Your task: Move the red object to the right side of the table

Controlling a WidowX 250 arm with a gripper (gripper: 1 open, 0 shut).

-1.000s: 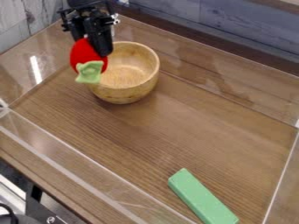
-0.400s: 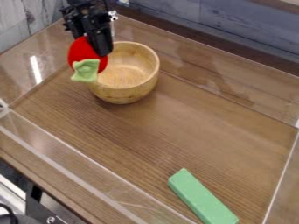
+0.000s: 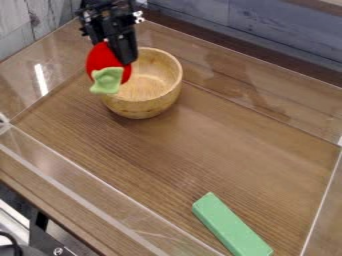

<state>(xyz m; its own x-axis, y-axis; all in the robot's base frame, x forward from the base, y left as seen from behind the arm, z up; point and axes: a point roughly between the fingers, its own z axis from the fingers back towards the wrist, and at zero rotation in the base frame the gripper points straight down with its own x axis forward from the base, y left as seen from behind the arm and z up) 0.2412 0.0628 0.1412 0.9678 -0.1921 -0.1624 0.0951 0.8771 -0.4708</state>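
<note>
In the camera view, the claw [image 3: 107, 50] is closed on the toy [image 3: 104, 66], gripping it from above, with the green leafy tip hanging toward the near edge of the desk [image 3: 187, 165]. The toy is at the far left part of the desk, over or in front of the near left side of the bowl [image 3: 163, 75]; whether it touches the rim cannot be told.

The relation that matters is between the held toy and the right edge. The toy lies directly below the claw, its long axis close to upright, and the right edge lies across the desk, beyond the bowl. Carrying it there probably calls for some height first, since a low sideways sweep could catch the rim.
</note>
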